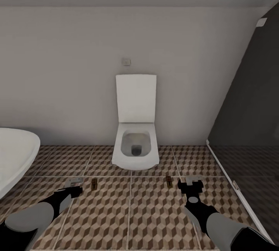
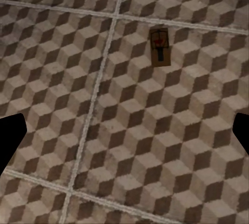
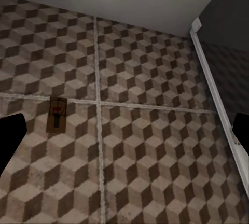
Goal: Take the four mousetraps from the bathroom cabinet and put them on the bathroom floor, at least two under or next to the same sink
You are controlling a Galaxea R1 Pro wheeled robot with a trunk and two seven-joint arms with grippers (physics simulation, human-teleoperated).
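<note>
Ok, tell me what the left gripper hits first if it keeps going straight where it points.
Probably bare bathroom floor. The left gripper looks straight at the tiles, its fingers wide apart and empty; the mousetrap lies off that line.

Brown-beige cube-patterned bathroom floor, tan mousetraps, white toilet, grey shower floor.

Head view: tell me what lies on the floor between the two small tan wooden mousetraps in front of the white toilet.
Only bare cube-patterned tiled floor, crossed by one pale grout line, separates the left mousetrap from the right mousetrap.
</note>
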